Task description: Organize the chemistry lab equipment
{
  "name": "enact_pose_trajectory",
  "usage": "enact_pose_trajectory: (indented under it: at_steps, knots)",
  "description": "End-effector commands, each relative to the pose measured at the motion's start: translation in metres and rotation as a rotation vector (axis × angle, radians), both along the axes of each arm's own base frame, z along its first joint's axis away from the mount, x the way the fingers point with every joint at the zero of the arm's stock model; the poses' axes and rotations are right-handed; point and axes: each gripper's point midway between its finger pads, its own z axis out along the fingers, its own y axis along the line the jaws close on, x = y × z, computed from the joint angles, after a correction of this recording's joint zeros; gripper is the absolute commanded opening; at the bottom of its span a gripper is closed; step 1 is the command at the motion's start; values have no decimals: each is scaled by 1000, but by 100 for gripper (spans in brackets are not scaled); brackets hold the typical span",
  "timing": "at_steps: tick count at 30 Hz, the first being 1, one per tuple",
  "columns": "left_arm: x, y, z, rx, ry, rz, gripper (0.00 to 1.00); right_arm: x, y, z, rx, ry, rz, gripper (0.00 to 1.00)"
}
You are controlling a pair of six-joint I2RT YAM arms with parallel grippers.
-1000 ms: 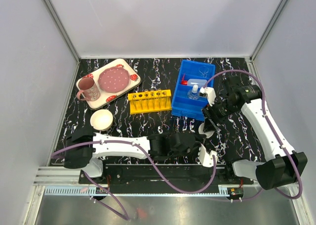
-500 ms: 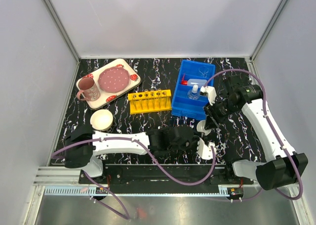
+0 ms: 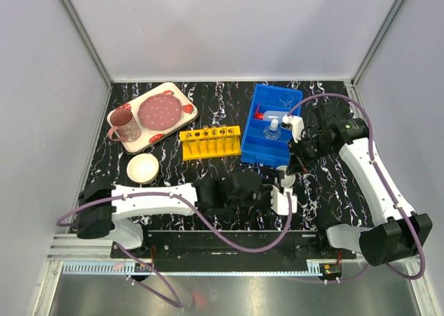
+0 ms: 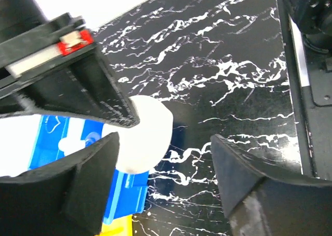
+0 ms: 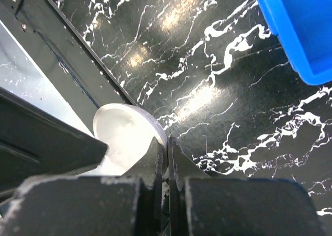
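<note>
The small white round dish (image 3: 284, 182) hangs tilted just in front of the blue bin (image 3: 258, 144), pinched at its rim by my right gripper (image 3: 290, 173). In the right wrist view the fingers (image 5: 167, 154) are shut on the dish (image 5: 124, 137) edge. My left gripper (image 3: 283, 194) stands open right beside it. Its two fingers (image 4: 78, 189) straddle bare table, with the dish (image 4: 148, 137) just beyond them. The clear flask (image 3: 272, 128) and red-capped squeeze bottle (image 3: 259, 113) lie in the bin. The yellow tube rack (image 3: 210, 142) stands left of it.
A strawberry tray (image 3: 182, 101) with a plate and a pink mug (image 3: 125, 125) sits at the far left, and a larger white bowl (image 3: 143, 167) lies nearer. The bin corner (image 5: 301, 28) is close to the right gripper. The black base rail (image 3: 229, 243) runs along the near edge.
My right gripper has shut on the dish rim and tipped the dish up. My left gripper has opened, let go of the dish and begun to back away.
</note>
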Motion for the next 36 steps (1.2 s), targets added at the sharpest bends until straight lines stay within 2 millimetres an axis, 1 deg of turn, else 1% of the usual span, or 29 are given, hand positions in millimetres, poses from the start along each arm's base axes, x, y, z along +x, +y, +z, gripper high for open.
enact_pose_trajectory:
  at_steps: [1, 2, 3, 4, 5, 6, 7, 8, 10, 11, 12, 13, 14, 16, 17, 19, 20, 21, 22, 23, 24, 26, 27, 29, 30, 31, 36]
  knots:
    - [3, 18, 61, -233, 177, 88, 84, 17, 16, 32, 89, -99, -1, 0]
    - [8, 30, 72, -266, 232, 116, 89, 24, 16, 37, 86, -119, -4, 0]
    - [8, 36, 77, -284, 270, 114, 99, 28, 16, 40, 81, -131, -4, 0]
    - [6, 42, 79, -293, 312, 101, 99, 32, 15, 42, 75, -150, 4, 0]
    - [14, 57, 89, -334, 370, 138, 99, 40, 13, 47, 57, -181, -4, 0]
    - [17, 65, 92, -348, 402, 150, 99, 48, 11, 50, 49, -210, -11, 0]
    - [17, 73, 88, -346, 443, 154, 99, 54, 10, 52, 37, -237, -12, 0]
    - [28, 91, 93, -372, 491, 204, 99, 64, 4, 53, 9, -263, -32, 0]
    - [35, 110, 85, -363, 547, 248, 99, 81, -1, 54, -21, -333, -33, 0]
    - [46, 127, 82, -371, 579, 310, 99, 89, -6, 47, -61, -349, -41, 0]
    - [50, 136, 79, -366, 590, 332, 99, 99, -8, 46, -80, -386, -43, 0]
    - [59, 147, 71, -358, 600, 376, 99, 106, -12, 41, -108, -411, -27, 0]
    - [60, 157, 67, -347, 607, 402, 99, 112, -17, 26, -152, -395, -28, 0]
    - [68, 171, 54, -328, 613, 463, 99, 127, -20, 13, -189, -414, -13, 0]
    - [69, 177, 50, -318, 618, 482, 99, 135, -22, -4, -218, -376, -11, 0]
    - [72, 186, 42, -308, 624, 522, 99, 151, -21, -13, -222, -379, -26, 0]
    - [71, 190, 39, -300, 632, 533, 99, 159, -19, -27, -227, -353, -28, 0]
    - [71, 192, 37, -295, 633, 542, 99, 169, -16, -31, -222, -366, -39, 0]
    - [70, 197, 33, -288, 634, 560, 99, 176, -16, -35, -224, -356, -62, 0]
    - [70, 199, 33, -288, 633, 569, 99, 181, -17, -50, -241, -323, -70, 1]
    - [70, 202, 32, -286, 631, 580, 99, 187, -16, -56, -239, -320, -78, 1]
    - [70, 210, 30, -286, 625, 607, 99, 191, -13, -75, -236, -281, -100, 1]
    - [70, 213, 30, -286, 624, 613, 99, 195, -11, -77, -224, -288, -110, 2]
    - [67, 219, 30, -292, 620, 622, 99, 195, -10, -89, -220, -262, -135, 2]
    - [66, 221, 29, -289, 622, 623, 99, 197, -9, -91, -216, -262, -151, 3]
    - [63, 225, 30, -290, 620, 628, 99, 195, -10, -98, -219, -247, -155, 4]
    - [57, 235, 32, -295, 615, 638, 99, 200, -11, -116, -227, -239, -193, 5]
